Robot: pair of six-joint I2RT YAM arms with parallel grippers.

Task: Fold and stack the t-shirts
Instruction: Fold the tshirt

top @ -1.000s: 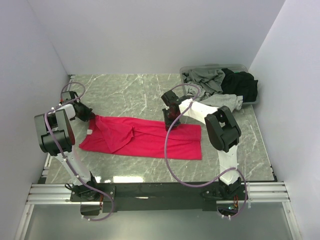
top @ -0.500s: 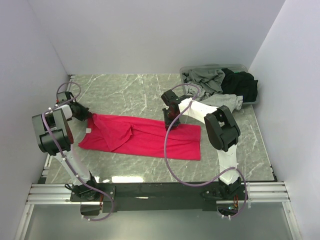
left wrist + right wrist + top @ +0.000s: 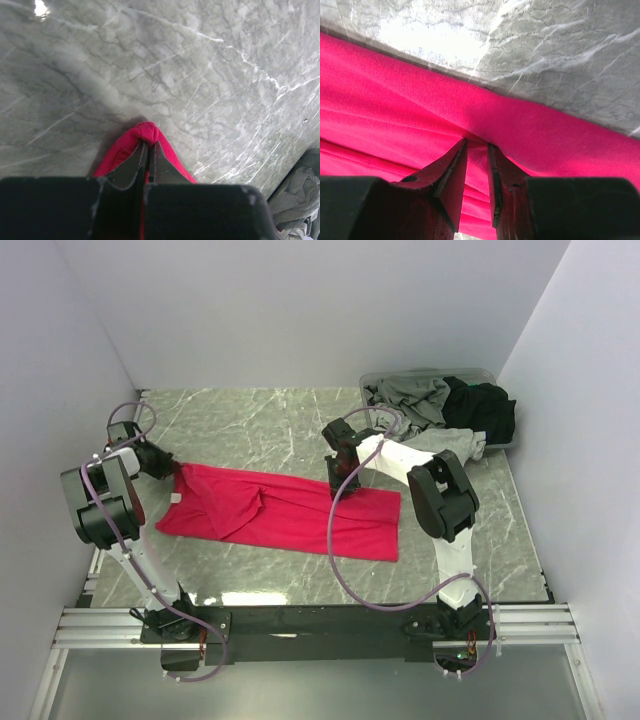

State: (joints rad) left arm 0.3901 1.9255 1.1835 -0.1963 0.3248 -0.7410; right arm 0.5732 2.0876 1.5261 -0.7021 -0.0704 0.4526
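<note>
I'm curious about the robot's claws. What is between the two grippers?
The bright pinkish-red cloth t-shirt lies spread between the left gripper and the right gripper, as the top view shows.

Room at the back, clutter at right
Bare table (image 3: pixel 250 425) runs free behind the red t-shirt (image 3: pixel 290 515); the heaped tub (image 3: pixel 482 372) blocks the far right corner, walls (image 3: pixel 300 310) close 3 sides.

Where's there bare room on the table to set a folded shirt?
Bare marble lies behind the red t-shirt, from the left wall to the tub; a narrower strip runs along the near edge. The far-right corner is crowded: tub, grey shirt, black shirt, right arm.
</note>
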